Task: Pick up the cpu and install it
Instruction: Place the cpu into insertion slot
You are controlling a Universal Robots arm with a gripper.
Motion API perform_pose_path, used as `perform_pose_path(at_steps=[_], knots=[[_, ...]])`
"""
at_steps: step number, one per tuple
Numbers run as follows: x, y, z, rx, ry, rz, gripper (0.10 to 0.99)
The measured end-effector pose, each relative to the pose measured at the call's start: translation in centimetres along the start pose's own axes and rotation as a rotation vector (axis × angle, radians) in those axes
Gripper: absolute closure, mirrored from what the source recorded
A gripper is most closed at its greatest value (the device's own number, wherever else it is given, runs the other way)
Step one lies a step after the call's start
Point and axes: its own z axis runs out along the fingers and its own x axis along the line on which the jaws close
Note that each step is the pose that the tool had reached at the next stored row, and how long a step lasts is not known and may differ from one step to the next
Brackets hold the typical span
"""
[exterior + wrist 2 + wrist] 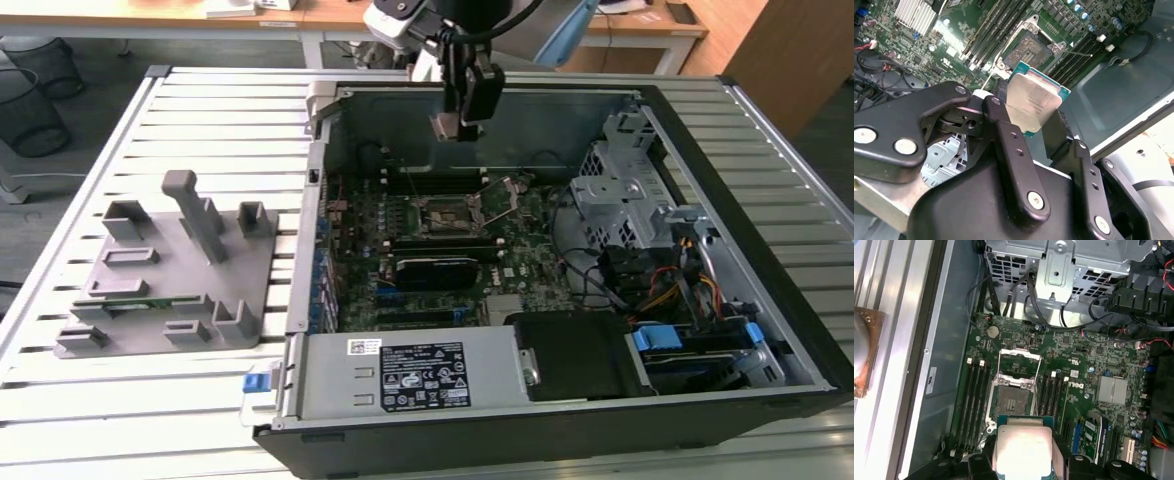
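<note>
My gripper (455, 127) hangs over the back of the open computer case (534, 430), shut on the cpu (449, 126). In the second wrist view the cpu (1032, 104) is a silver square with a green edge, pinched between the black fingers (1004, 130). In the first wrist view the cpu (1023, 446) is held above the motherboard (1094, 360), a little off from the open socket (1013, 401). The socket (1030, 46) has its metal frame lifted. In the exterior view the socket (443, 214) lies below and in front of the gripper.
A grey holder plate (167, 270) with upright blocks lies on the slatted table at the exterior view's left. Inside the case are a black heatsink block (438, 270), a drive cage (627, 190), cables (667, 290) and the power supply (400, 375).
</note>
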Motion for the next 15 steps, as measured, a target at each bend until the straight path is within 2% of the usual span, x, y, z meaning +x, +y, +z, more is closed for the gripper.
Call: perform_pose_path(at_steps=[15], knots=[[0.14,0.02,1.96,0.0,-0.0008,0.014,0.557]])
